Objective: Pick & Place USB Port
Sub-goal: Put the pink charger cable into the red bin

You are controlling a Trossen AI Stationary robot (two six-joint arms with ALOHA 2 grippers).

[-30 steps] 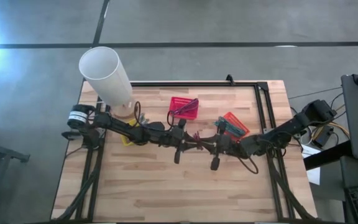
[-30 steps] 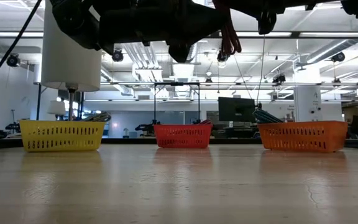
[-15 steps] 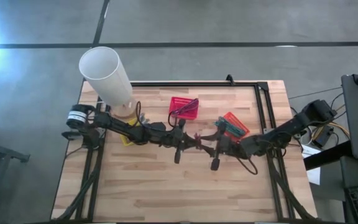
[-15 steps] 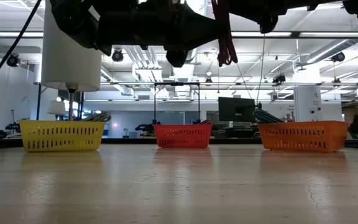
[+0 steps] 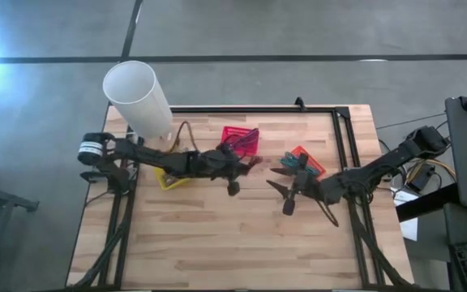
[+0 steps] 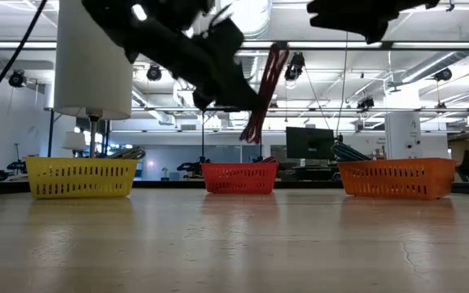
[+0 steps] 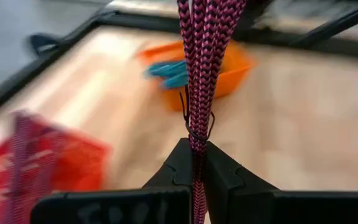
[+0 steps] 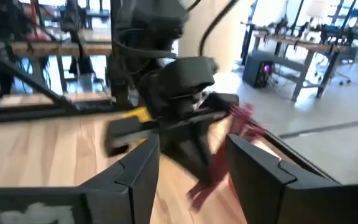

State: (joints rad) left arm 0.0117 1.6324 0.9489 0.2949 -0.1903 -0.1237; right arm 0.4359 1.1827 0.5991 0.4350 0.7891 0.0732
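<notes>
A pink-and-black braided cable bundle (image 7: pixel 205 43), tied with a thin black tie, is in my left gripper (image 7: pixel 196 157). My left gripper (image 5: pixel 246 165) is shut on it above the table's middle, just near of the red basket (image 5: pixel 237 138). The bundle also shows in the low view (image 6: pixel 264 91), high above the table. My right gripper (image 5: pixel 276 180) is open and empty a little to the right, beside the orange basket (image 5: pixel 310 165). In the right wrist view its fingers (image 8: pixel 143 169) stand apart and face the left gripper and the cable (image 8: pixel 224 155). My left gripper pinches the cable bundle between its two fingers just below the black tie (image 7: pixel 196 138), with several strands together. The bundle runs across the fingertips and out on both sides. In the low view it slants across the gripper's fingertips, sticking out above and below them, clear of the table and of the baskets.
A yellow basket (image 5: pixel 169 179) stands at the left under my left arm. The orange basket holds teal cables (image 7: pixel 169 71), and the red basket holds pink-purple cables. A tall white cylinder (image 5: pixel 137 97) stands at the far left corner. The near half of the wooden table (image 5: pixel 233 243) is bare.
My left gripper has carried the cable bundle toward the far edge and the red basket and has tipped, so the bundle now hangs slanted instead of straight down. My right gripper has drawn back toward the table's right edge, apart from the cable.
</notes>
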